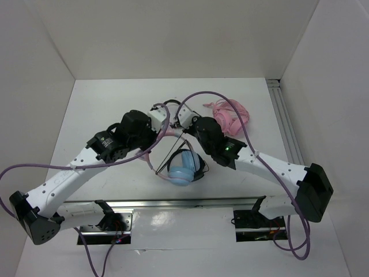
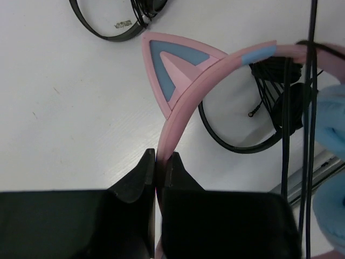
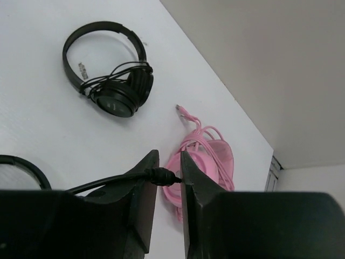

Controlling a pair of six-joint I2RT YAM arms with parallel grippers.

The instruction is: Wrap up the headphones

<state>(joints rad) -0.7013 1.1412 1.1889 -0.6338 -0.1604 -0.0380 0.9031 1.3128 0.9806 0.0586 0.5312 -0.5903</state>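
**Top external view: wrap under way, cable end in the gripper**

In the top external view the headphones [image 1: 181, 167] sit at the centre of the frame between the two arms, with the blue cups lowest. They appear to be held well above the tabletop [image 1: 98, 109].

The left gripper [image 2: 160, 156] is clamped on the pink headband [image 2: 199, 86], just below the cat ear. The right gripper [image 3: 168, 164] is closed on the cable [image 1: 170, 151] at its plug [image 3: 159, 175]. From above we see dark lines drawn taut on a slant between the gripper and the cups.

We judge the wrap partly done. At the right edge of the left wrist view, several dark strands run side by side past the band and a blue cup. They look like turns already laid, though we cannot tell how many.

Free cable remains between plug and cups, so what is left is more turns, securing the end, and setting the headphones down.

Black headphones [image 3: 116, 91] in the upper left of the right wrist view and pink headphones [image 3: 207, 162] near its centre lie on the tabletop, apart from the work.
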